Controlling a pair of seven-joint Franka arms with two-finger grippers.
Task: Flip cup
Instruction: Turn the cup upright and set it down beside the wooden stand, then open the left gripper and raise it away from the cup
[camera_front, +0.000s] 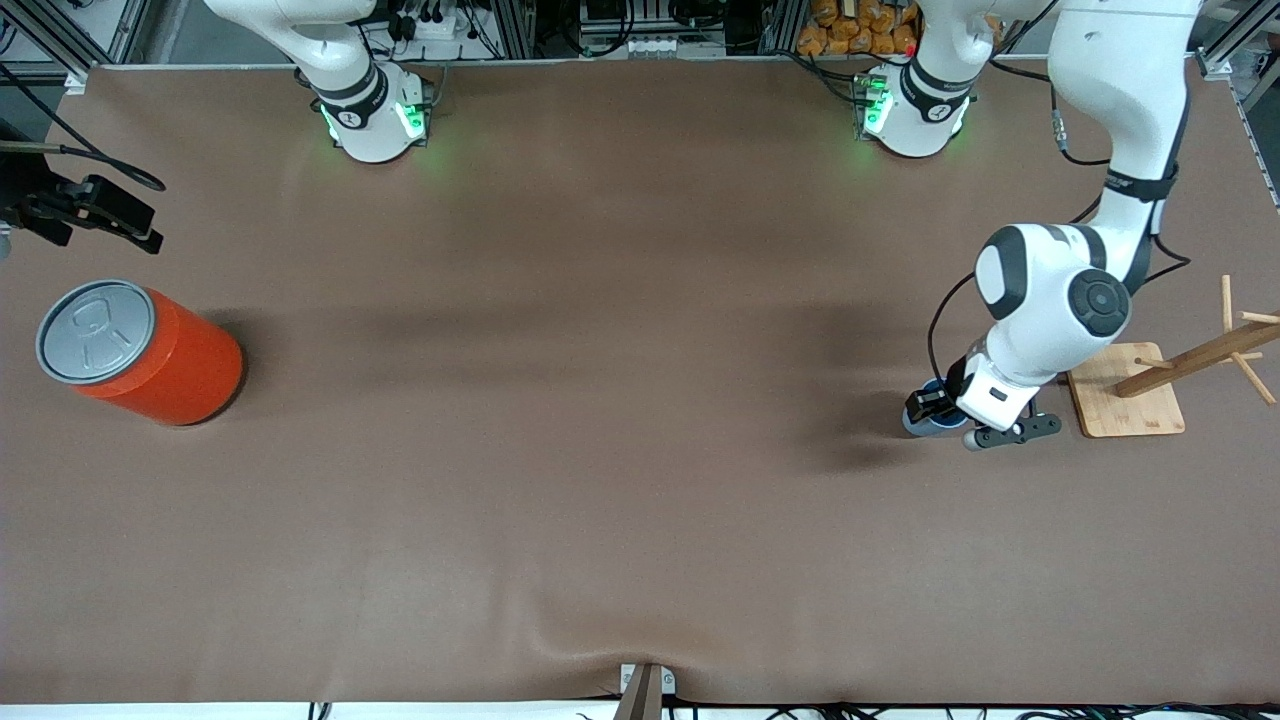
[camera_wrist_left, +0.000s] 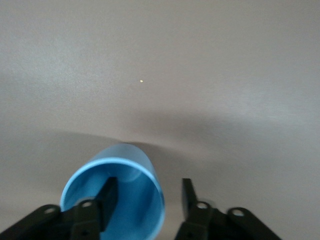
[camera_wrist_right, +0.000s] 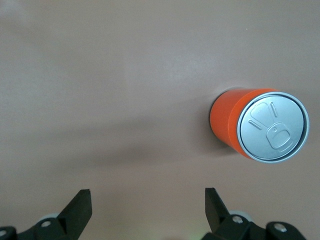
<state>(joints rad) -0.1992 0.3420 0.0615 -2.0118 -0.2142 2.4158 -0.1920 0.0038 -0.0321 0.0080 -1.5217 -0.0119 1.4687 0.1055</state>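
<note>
The cup is seen upright at lower left, one of the left gripper's parted fingers inside it, unclamped. The right gripper is spread wide, empty, at the frame's bottom.

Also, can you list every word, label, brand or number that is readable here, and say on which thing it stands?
None can be read.
Orange can: the grey lid has only embossed pull-tab shapes, no letters.
Cup: plain blue, no print.
Wooden rack: no marking.
Arm bases: a small round mark, too small to read.
</note>
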